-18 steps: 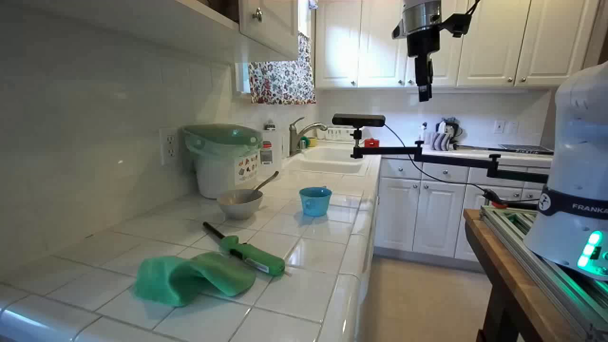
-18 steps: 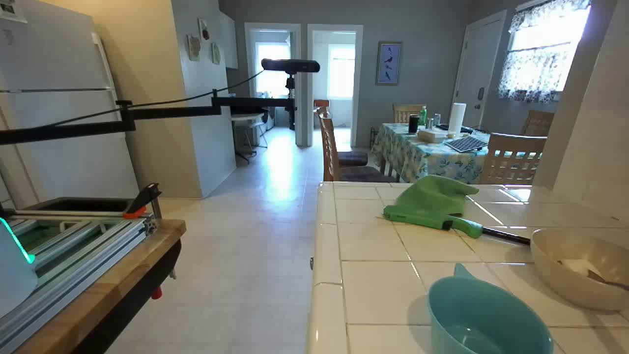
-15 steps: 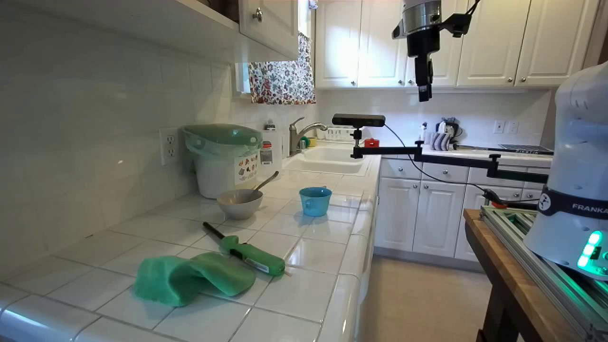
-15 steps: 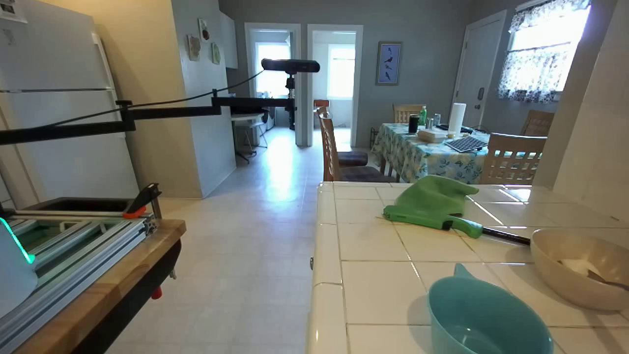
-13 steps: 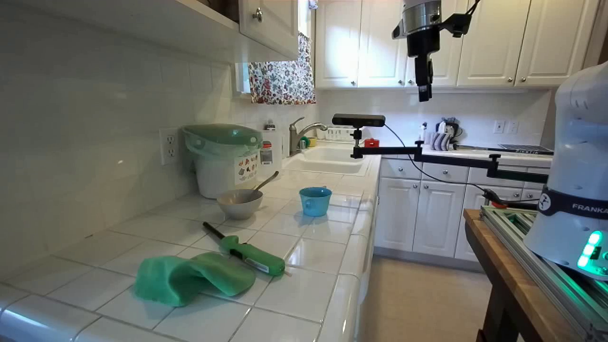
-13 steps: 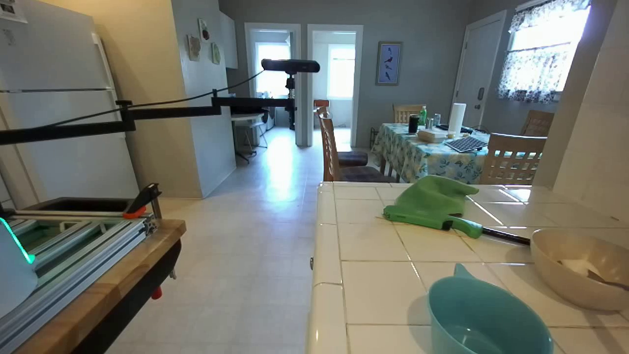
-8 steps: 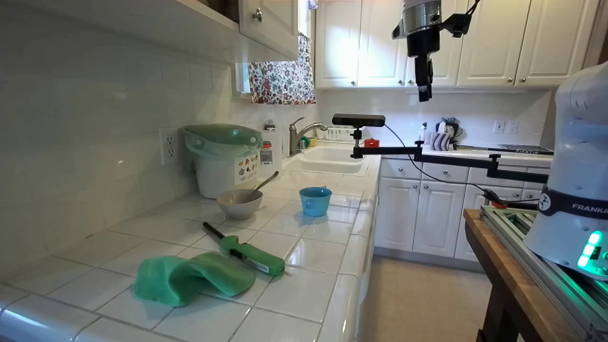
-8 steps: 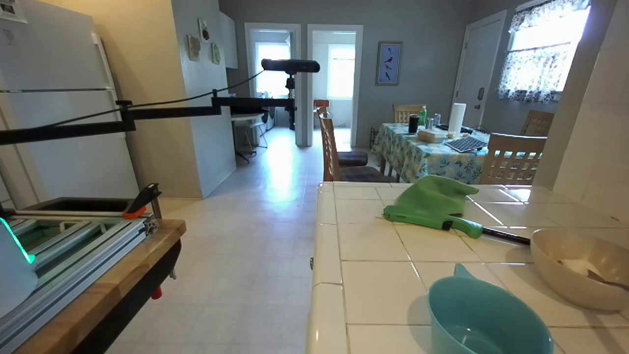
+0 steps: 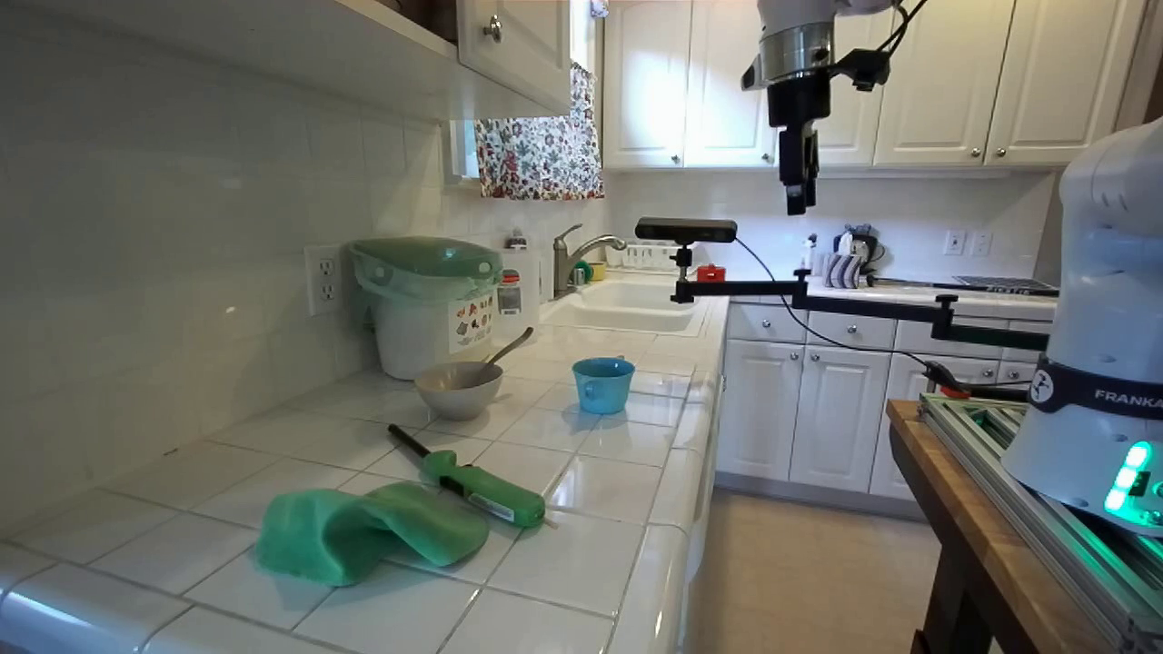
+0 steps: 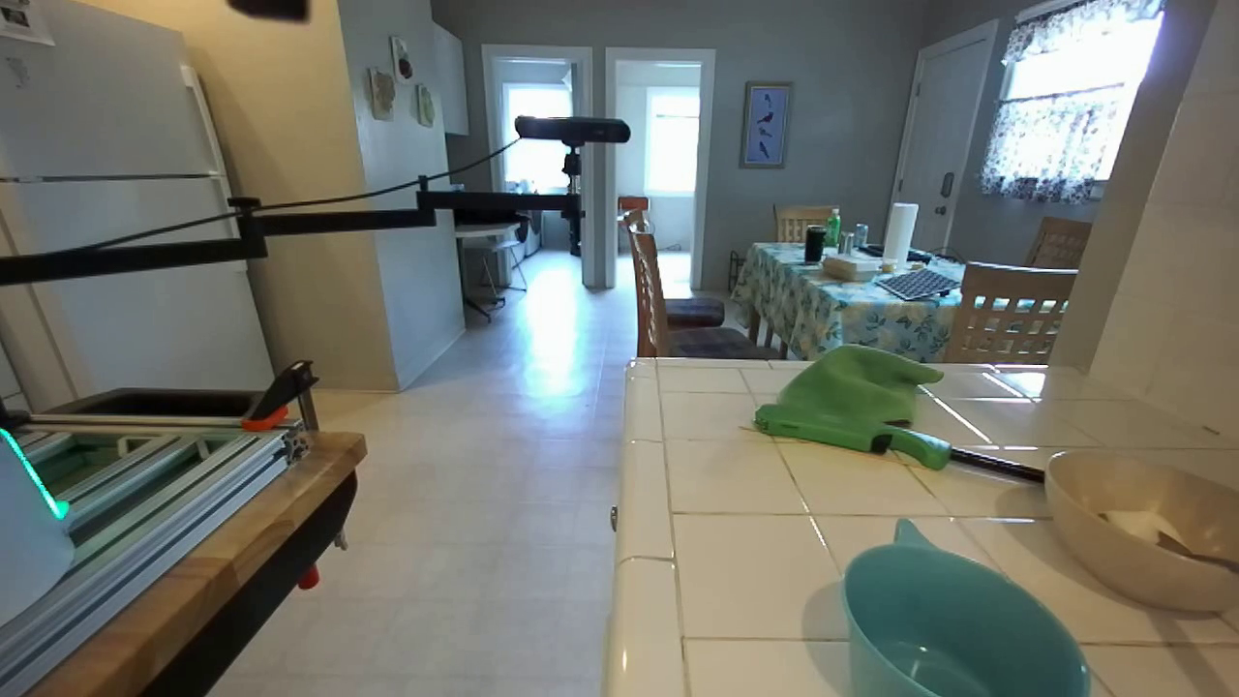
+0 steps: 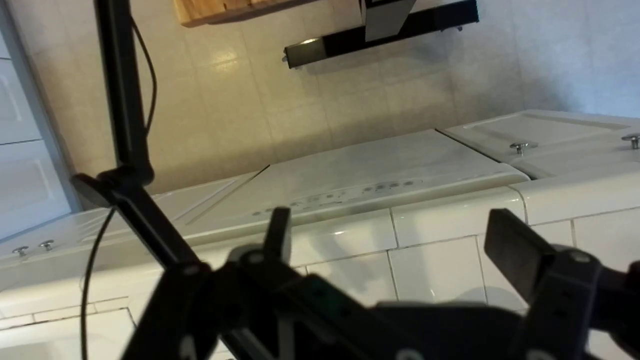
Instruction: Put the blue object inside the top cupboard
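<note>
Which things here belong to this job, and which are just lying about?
For the job:
blue cup
top cupboard, likely the one over this counter
open tool

Just lying about:
green cloth
green lighter
bowl with utensil
green-lidded bin

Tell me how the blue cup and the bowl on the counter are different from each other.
Colour: the cup is light blue, while the bowl is a pale grey-beige. Shape: the cup is narrower with steep sides, while the bowl looks wider and flares out. Contents: a utensil leans in the bowl, while none shows in the cup. Both are open-topped and stand upright on the tiled counter.
</note>
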Robot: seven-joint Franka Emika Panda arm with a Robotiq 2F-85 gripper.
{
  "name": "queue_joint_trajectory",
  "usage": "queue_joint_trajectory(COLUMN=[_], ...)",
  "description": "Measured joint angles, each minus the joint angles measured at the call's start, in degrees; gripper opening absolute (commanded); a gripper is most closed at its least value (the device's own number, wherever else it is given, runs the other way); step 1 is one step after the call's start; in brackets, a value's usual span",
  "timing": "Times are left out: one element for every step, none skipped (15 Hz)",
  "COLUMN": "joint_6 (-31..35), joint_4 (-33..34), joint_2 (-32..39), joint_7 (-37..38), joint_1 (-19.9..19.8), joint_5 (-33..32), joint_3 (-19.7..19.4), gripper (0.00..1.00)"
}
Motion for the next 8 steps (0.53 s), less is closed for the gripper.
queue_joint_trajectory(joint_6=[3.1,6.7,11.4,16.0,20.1,23.4,26.4,28.8], joint_4=[-1.1,-2.3,-3.5,-4.8,-5.8,-6.8,-7.6,-8.3], joint_2=[0.8,1.6,2.5,3.6,4.7,5.9,7.1,8.2], joint_7=[1.8,3.5,5.1,6.5,7.9,9.4,10.9,12.1], joint_1=[0.5,1.0,1.4,1.6,1.6,1.4,1.1,0.6], joint_5=[0.7,1.6,2.8,3.6,4.2,4.7,5.1,5.6], joint_3=[0.7,1.2,1.6,1.8,1.9,1.9,1.9,1.8], gripper=[1.00,1.00,1.00,1.00,1.00,1.00,1.00,1.00])
